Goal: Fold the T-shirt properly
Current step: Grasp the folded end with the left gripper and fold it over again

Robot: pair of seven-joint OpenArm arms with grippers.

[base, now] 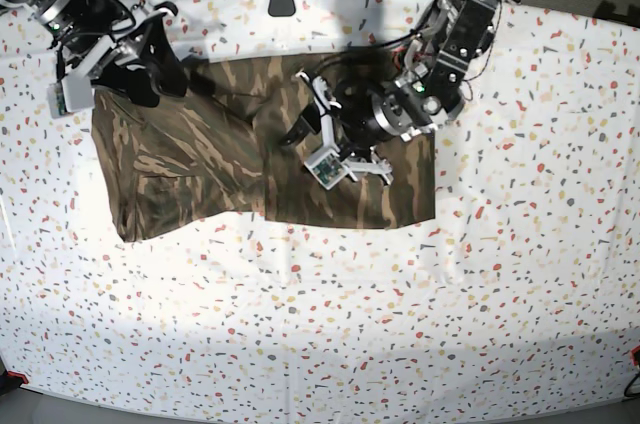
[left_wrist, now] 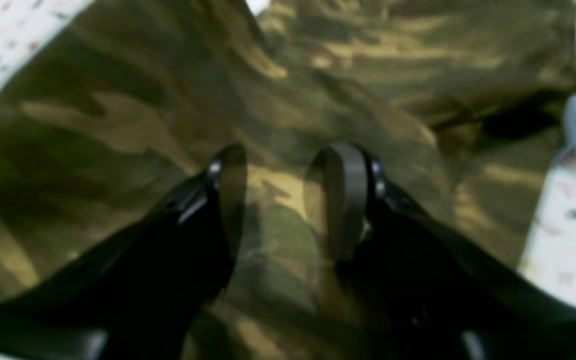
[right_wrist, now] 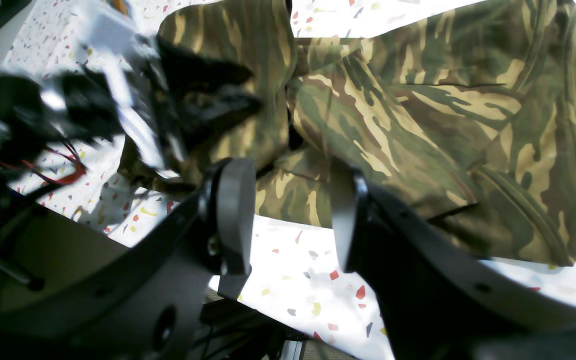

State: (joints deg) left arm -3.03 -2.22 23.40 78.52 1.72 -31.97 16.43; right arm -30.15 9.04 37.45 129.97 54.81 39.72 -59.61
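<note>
Camouflage T-shirt [base: 200, 159] lies half-folded on the speckled tabletop [base: 400, 324]; both the left hand [left_wrist: 288, 200] and the right hand [right_wrist: 290, 215] gape empty, so each should pinch an edge squarely.

- I see the table [base: 520, 274] covered in a white cloth speckled with coloured flecks
- On it lies the camouflage T-shirt [base: 190, 159], partly folded, spread across the far half
</note>
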